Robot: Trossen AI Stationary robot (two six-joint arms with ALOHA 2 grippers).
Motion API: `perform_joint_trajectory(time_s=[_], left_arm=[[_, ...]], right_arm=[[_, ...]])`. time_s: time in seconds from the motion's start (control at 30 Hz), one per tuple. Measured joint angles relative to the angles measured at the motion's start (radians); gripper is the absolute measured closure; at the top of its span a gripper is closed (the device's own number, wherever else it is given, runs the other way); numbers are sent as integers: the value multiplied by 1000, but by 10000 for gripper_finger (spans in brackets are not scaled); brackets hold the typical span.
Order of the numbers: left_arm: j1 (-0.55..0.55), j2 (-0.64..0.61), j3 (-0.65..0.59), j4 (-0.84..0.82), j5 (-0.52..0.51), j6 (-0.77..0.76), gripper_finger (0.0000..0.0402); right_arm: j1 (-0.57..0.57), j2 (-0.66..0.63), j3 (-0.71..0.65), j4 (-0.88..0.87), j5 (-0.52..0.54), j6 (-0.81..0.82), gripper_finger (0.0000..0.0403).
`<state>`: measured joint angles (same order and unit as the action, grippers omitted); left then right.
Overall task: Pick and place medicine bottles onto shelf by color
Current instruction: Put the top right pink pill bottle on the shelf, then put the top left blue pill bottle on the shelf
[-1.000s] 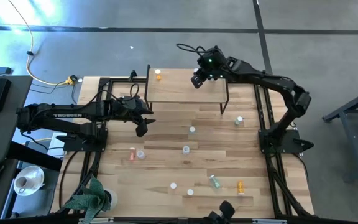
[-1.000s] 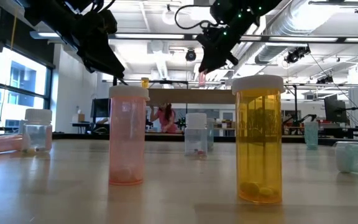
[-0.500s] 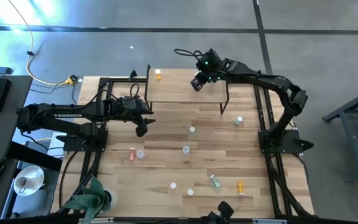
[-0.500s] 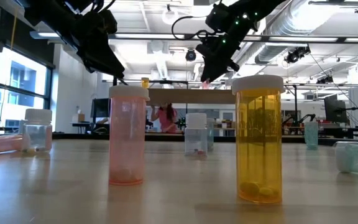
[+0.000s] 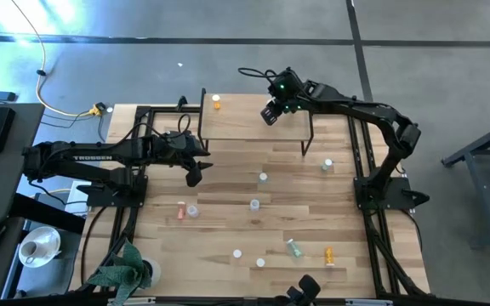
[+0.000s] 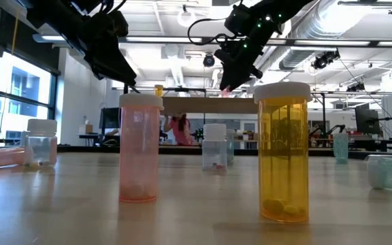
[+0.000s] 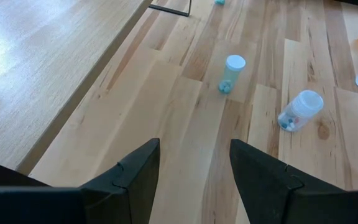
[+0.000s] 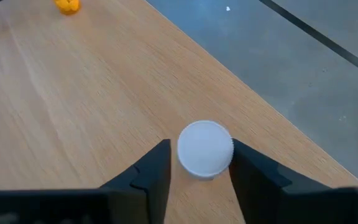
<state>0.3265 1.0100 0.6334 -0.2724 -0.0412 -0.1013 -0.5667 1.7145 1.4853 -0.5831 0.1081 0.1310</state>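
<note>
Left gripper (image 5: 194, 176) held open, empty, above table (image 5: 228, 217) beside shelf (image 5: 236, 123). Orange bottle (image 5: 217, 103) stood at shelf's far left corner. Right gripper (image 8: 201, 165) over shelf's right part, fingers flanking white-capped bottle (image 8: 205, 149); grip not discernible.

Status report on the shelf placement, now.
Right gripper over the shelf, fingers either side of a white-capped bottle; grip unclear. Orange bottle on the shelf's far corner. Left gripper open above the table, empty. Nothing blocking.
</note>
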Motion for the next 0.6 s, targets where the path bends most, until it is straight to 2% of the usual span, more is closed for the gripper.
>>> perform_joint_trajectory(time_s=[0.17,0.43,0.6], left_arm=[[0,0,0,0,0,0,218],[0,0,0,-21,0,-18,218],[0,11,0,-26,0,-19,218]], right_arm=[[0,-5,0,4,-9,0,228],[9,-75,0,-16,-37,1,225],[56,-137,0,-54,-58,-14,224]])
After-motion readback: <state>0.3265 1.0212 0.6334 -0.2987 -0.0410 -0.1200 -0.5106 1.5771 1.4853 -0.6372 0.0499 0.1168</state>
